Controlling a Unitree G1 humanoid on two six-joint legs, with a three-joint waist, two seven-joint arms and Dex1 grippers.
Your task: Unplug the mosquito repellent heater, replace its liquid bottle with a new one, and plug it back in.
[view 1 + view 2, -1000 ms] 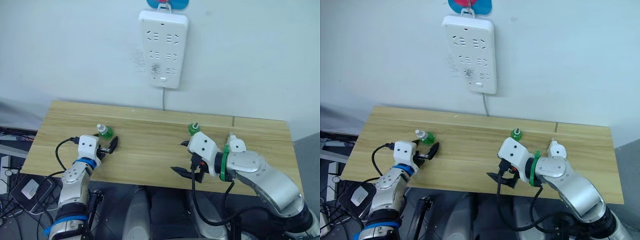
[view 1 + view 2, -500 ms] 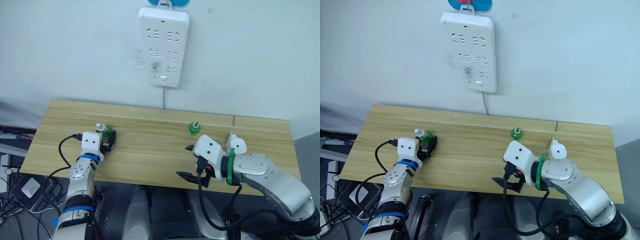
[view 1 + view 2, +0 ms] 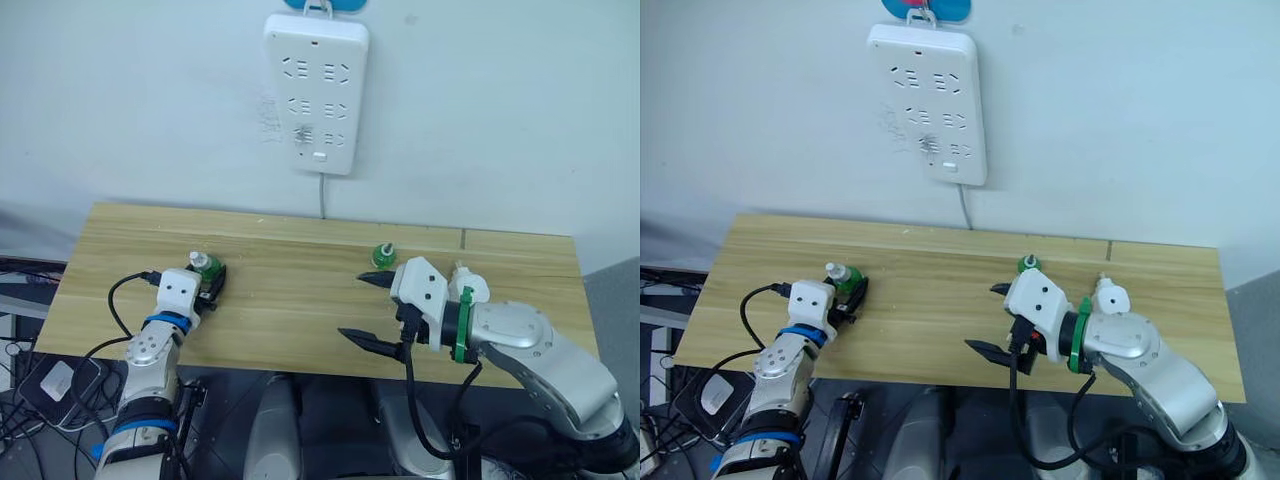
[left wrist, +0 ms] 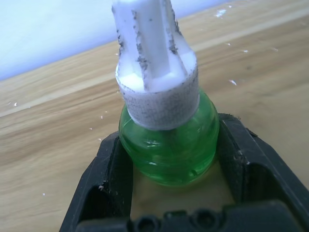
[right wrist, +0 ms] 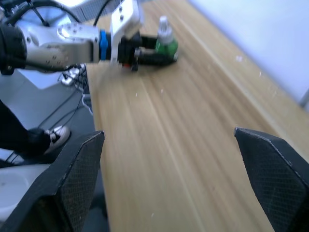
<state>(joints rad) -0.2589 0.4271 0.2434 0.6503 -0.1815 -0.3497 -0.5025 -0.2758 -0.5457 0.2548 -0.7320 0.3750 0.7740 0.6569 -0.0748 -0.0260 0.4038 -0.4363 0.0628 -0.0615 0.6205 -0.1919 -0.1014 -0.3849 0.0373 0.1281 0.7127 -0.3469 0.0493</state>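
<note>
Left wrist view: bottle [image 4: 166,140] between hand [image 4: 174,166] fingers.

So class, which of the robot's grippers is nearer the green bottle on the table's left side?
Left. The left gripper has its fingers on both sides of that green bottle; the right gripper hangs open far across the table.

Left tool [image 3: 212,281], forearm reaching up from below, has its two black fingers [image 4: 106,179] closed against opposite sides of what it grips. Right tool [image 3: 368,312], on a bent forearm angled across toward the left arm, has its fingers spread wide, nothing between them.
</note>
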